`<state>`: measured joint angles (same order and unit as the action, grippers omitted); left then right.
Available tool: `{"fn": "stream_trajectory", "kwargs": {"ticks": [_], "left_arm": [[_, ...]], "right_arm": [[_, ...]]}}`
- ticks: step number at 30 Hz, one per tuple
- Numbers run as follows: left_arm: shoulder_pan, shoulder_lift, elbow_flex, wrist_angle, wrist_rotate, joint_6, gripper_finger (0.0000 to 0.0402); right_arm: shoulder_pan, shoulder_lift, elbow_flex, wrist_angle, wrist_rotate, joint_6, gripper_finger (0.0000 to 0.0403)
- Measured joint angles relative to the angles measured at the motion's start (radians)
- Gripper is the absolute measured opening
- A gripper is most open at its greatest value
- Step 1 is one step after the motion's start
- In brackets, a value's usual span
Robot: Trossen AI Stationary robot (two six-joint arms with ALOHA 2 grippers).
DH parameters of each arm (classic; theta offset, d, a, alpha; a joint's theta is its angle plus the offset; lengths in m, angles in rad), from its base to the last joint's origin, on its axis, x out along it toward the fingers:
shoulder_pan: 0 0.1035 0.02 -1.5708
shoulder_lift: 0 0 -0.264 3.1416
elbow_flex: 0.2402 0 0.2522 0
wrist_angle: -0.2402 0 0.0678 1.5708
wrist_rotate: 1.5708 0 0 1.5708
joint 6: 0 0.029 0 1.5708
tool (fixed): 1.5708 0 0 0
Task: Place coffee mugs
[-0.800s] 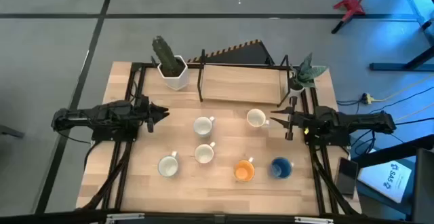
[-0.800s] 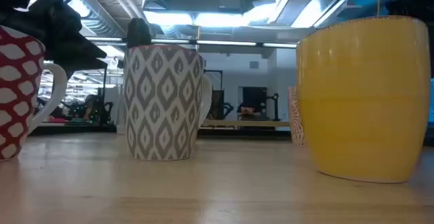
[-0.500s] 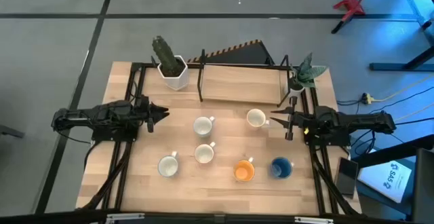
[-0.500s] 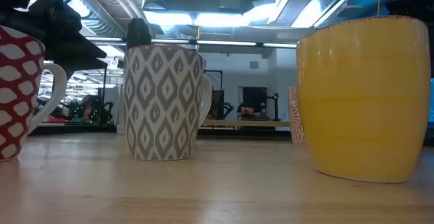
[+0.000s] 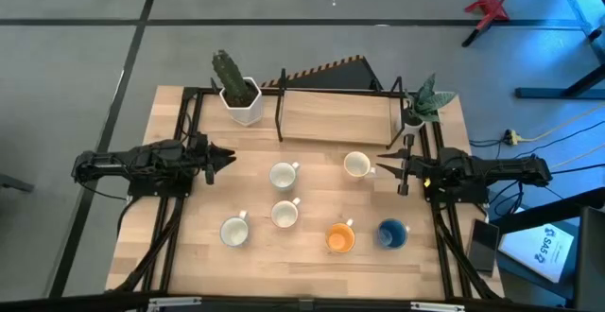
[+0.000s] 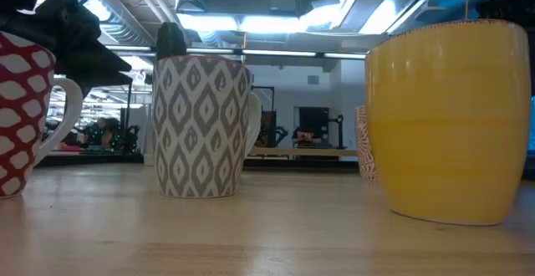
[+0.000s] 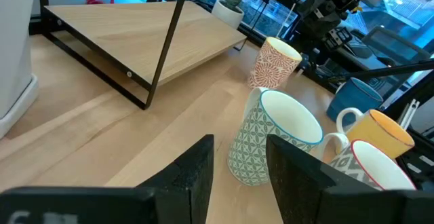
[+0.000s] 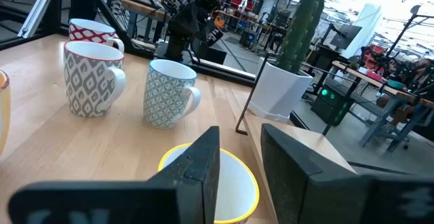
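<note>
Six mugs stand upright on their bases on the wooden table: four pale ones (image 5: 283,174) (image 5: 356,164) (image 5: 285,214) (image 5: 233,230), an orange one (image 5: 340,237) and a dark blue one (image 5: 391,233). My left gripper (image 5: 227,157) hovers open by the table's left side; the green-patterned mug (image 7: 271,136) stands ahead of it. My right gripper (image 5: 383,169) hovers open just to the right of the yellow-rimmed pale mug (image 8: 220,183), whose rim shows below and between its fingers. In the low view the red-patterned (image 6: 21,117), grey-patterned (image 6: 203,125) and yellow-orange (image 6: 451,117) mugs stand nearest.
A raised wooden shelf on a black frame (image 5: 340,113) spans the far side. On its left stands a white pot with a cactus (image 5: 241,99), on its right a small pot with a spiky plant (image 5: 421,104). Bare wood lies along the near edge (image 5: 302,274).
</note>
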<state>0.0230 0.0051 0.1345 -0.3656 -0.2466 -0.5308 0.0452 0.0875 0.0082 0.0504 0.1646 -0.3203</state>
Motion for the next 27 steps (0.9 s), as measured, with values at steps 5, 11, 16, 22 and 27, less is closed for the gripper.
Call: {"fn": "stream_trajectory", "kwargs": {"ticks": [5,11,16,22,27], "left_arm": [[0.000,0.000,0.000,0.000,0.000,0.000,0.0129],[0.000,0.000,0.000,0.000,0.000,0.000,0.0129],[0.000,0.000,0.000,0.000,0.000,0.000,0.0129],[0.000,0.000,0.000,0.005,-0.029,0.013,0.0129],[0.000,0.000,0.000,0.068,-0.084,-0.093,0.0129]], "right_arm": [[0.000,0.000,0.000,0.000,0.000,0.000,0.0097],[0.000,0.000,0.000,0.000,0.000,0.000,0.0097],[0.000,0.000,0.000,0.005,0.000,0.001,0.0097],[0.000,0.000,0.000,0.060,-0.060,0.154,0.0097],[0.000,0.000,0.000,0.171,-0.025,0.195,0.0097]]}}
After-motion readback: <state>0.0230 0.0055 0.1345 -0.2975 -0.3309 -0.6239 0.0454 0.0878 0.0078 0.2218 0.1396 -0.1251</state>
